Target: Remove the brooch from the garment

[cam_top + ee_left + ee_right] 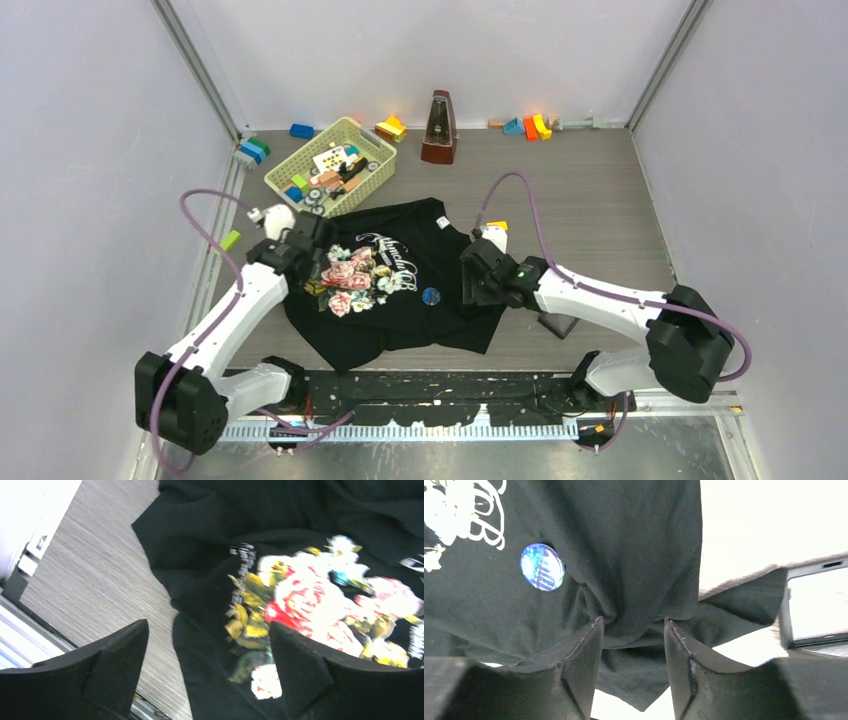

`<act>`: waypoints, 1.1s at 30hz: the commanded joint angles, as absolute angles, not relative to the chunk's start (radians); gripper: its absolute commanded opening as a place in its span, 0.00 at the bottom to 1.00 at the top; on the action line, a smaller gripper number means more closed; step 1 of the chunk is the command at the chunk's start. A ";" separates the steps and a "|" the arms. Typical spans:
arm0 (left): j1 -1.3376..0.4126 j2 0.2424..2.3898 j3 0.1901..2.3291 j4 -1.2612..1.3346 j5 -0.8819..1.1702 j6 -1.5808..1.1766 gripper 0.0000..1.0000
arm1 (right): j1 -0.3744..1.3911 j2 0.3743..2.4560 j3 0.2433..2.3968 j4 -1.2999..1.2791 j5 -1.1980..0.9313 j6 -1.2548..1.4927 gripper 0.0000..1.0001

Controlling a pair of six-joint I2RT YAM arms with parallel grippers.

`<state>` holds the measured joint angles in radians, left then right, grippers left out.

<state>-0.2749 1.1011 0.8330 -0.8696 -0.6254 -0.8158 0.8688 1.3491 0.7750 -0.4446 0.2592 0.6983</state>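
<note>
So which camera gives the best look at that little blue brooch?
The right wrist view: the brooch is close and large there, round and blue on the black shirt. The top view shows only a tiny blue dot. The left wrist view misses it, showing just the flower print.

Left pincer gaping wide, right pincer parted

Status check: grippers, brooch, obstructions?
Left gripper open at the shirt's edge. Right gripper open, straddling a shirt fold. Brooch on shirt, nothing covering it.
</note>
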 commanded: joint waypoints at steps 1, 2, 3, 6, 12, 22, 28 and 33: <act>-0.529 1.113 0.984 -1.023 -0.867 -0.878 0.99 | 0.868 1.317 0.873 -0.481 0.337 0.632 0.56; -0.570 1.129 1.014 -1.042 -0.880 -0.849 1.00 | 0.868 1.323 0.904 -0.488 0.347 0.618 0.60; -0.605 1.141 1.041 -1.040 -0.864 -0.804 1.00 | 0.867 1.341 0.921 -0.490 0.357 0.594 0.62; -0.656 1.161 1.026 -0.834 -0.643 -0.555 1.00 | 0.860 1.388 1.029 -0.492 0.384 0.509 0.66; -0.652 1.217 0.979 -0.614 -0.467 -0.467 0.83 | 0.841 1.551 1.252 -0.436 0.314 0.392 0.65; -0.666 1.179 0.824 -0.403 0.086 -0.408 0.69 | 0.801 1.640 1.241 -0.469 0.149 0.499 0.61; -0.733 1.160 0.757 -0.353 0.107 -0.443 0.66 | 0.807 1.544 1.050 -0.437 0.027 0.555 0.63; -0.739 1.186 0.752 -0.333 0.117 -0.486 0.59 | 0.811 1.546 0.947 -0.397 0.018 0.577 0.62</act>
<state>-0.7368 1.1862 0.7490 -0.4171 0.0727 -0.4492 0.8040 1.5745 0.9897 -0.4637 0.0608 0.5369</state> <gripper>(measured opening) 0.594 0.628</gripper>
